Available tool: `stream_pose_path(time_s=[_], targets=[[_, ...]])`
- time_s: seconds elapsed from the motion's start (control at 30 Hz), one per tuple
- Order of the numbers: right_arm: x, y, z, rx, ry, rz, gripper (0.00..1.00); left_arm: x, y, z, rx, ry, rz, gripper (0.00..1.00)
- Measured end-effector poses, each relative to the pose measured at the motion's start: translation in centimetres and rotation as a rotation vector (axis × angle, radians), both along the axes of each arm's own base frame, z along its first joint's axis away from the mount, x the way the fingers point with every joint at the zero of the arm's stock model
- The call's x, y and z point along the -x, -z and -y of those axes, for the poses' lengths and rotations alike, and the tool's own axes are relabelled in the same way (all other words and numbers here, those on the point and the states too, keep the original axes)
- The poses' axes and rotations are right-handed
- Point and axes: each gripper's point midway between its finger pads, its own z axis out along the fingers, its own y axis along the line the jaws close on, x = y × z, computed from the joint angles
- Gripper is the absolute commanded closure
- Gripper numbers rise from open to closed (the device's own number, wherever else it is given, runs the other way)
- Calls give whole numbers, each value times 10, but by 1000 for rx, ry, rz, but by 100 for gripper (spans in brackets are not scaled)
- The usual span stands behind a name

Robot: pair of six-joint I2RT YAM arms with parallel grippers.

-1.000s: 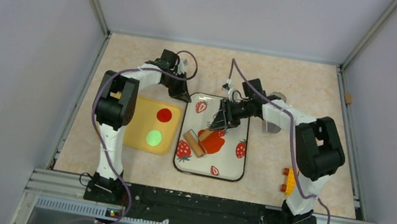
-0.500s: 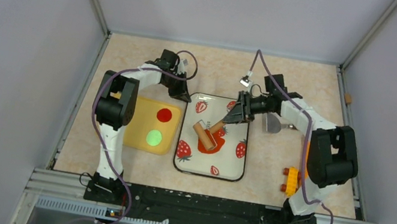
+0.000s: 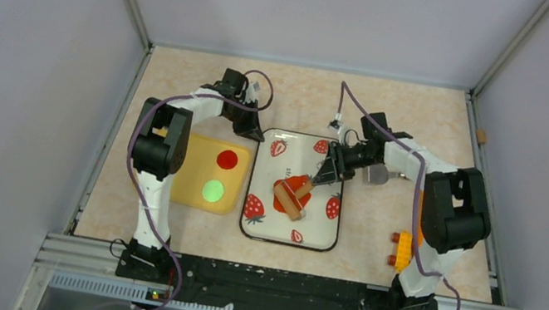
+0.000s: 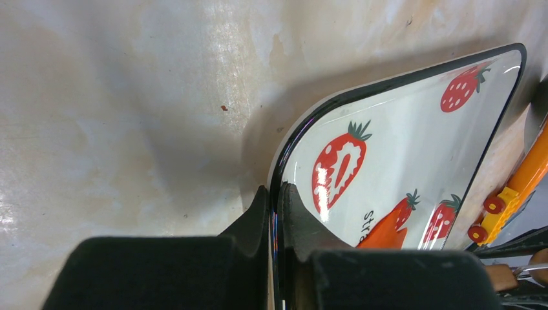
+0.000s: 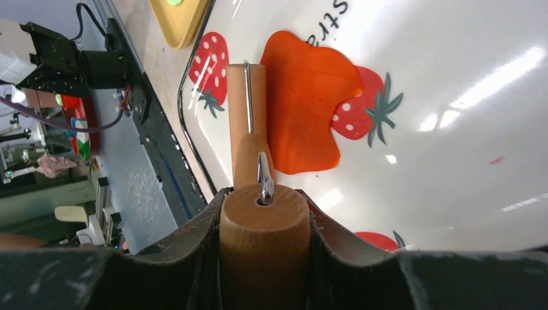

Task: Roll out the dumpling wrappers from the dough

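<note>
Pin at the dough on the tray
The right fingers pinch the pin's wooden handle, its roller at the edge of the flattened dough. The left fingers are clamped on the tray's far-left rim. Two wrappers, red and green, lie on the yellow board just beside the tray.

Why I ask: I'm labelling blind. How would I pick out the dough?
Find the white strawberry-printed tray in the table's middle. On it lies the dough, partly under the wooden roller. Unlike the printed strawberries, it is a plain orange-red irregular blob, no seeds or leaves.
</note>
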Motion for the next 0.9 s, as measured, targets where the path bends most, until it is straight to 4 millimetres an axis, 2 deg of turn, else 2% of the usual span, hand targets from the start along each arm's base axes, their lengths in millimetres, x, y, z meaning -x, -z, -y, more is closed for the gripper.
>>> stream_pose_path(time_s=[0.33, 0.47, 0.6, 0.73, 0.9], targets=[[25, 11, -27, 4, -84, -55, 100, 0, 0, 0, -2, -1, 2, 100], [32, 6, -36, 2, -116, -71, 100, 0, -1, 0, -2, -1, 2, 100], [24, -9, -47, -16, -140, -24, 100, 0, 0, -1, -3, -2, 0, 100], [5, -35, -57, -59, -135, 51, 100, 0, 0, -1, -4, -2, 0, 100], [-8, -53, -45, -38, -49, 105, 100, 0, 0, -1, -3, -2, 0, 100]])
